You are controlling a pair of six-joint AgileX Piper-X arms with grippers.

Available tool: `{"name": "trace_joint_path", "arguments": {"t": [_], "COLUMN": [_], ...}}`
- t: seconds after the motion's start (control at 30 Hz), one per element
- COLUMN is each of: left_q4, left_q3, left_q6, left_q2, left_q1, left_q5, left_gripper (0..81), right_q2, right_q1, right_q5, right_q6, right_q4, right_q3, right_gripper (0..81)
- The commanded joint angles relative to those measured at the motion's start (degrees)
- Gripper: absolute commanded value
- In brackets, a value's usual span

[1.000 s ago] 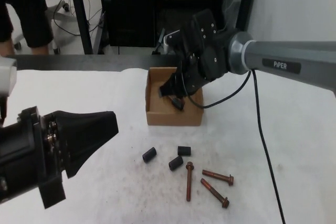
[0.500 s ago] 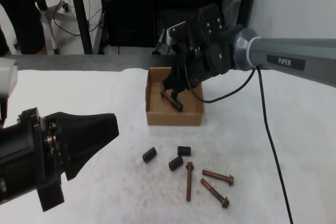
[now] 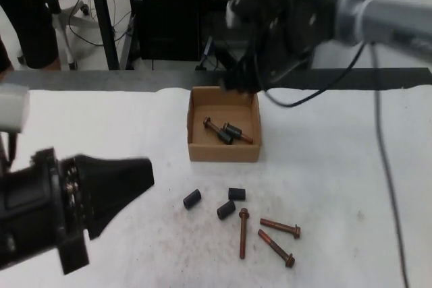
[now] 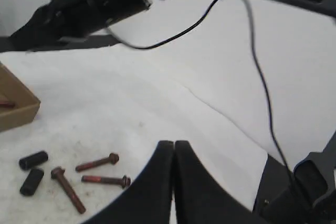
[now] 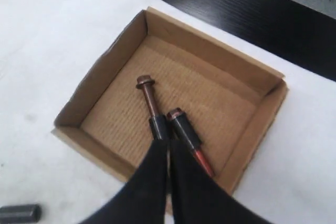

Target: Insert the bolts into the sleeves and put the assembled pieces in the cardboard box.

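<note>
Raised from the box (image 5: 105, 69), the right gripper (image 5: 168, 146) is being held closed, empty. Two sleeved bolts (image 5: 150, 103) are being left beneath it.

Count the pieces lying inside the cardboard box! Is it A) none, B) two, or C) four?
B: a first sleeved bolt and a second sleeved bolt lie side by side on the floor of the cardboard box.
</note>
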Motion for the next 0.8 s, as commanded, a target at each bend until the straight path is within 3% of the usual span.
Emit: {"name": "trace_joint_path", "arguments": {"t": [0.0, 0.23, 0.43, 0.77], "left_q4": [5.1, 16.2, 27.5, 53.3], "left_q3": [-0.4, -9.7, -24.0, -45.1], "left_q6": [2.2, 11.4, 18.6, 30.5], "left_q2": [4.1, 20.6, 35.7, 52.9], "left_q1": [-0.3, -6.7, -12.4, -19.5], "left_q5": [-0.6, -4.3, -14.8, -17.7], "left_gripper": [0.3, 0.3, 0.3, 3.6], "right_q2": [-3.2, -13.2, -20.7, -27.9], "right_q1": [-0.4, -0.4, -0.5, -2.4], "right_q5": [-0.8, -2.3, -3.6, -1.8], "right_q6": [-1.7, -2.3, -2.3, -2.3], "right_q4": [6.9, 17.1, 20.2, 27.3], "right_q3": [-0.6, -0.6, -0.6, 5.6], "right_gripper": [0.8, 0.8, 0.8, 0.8]}}
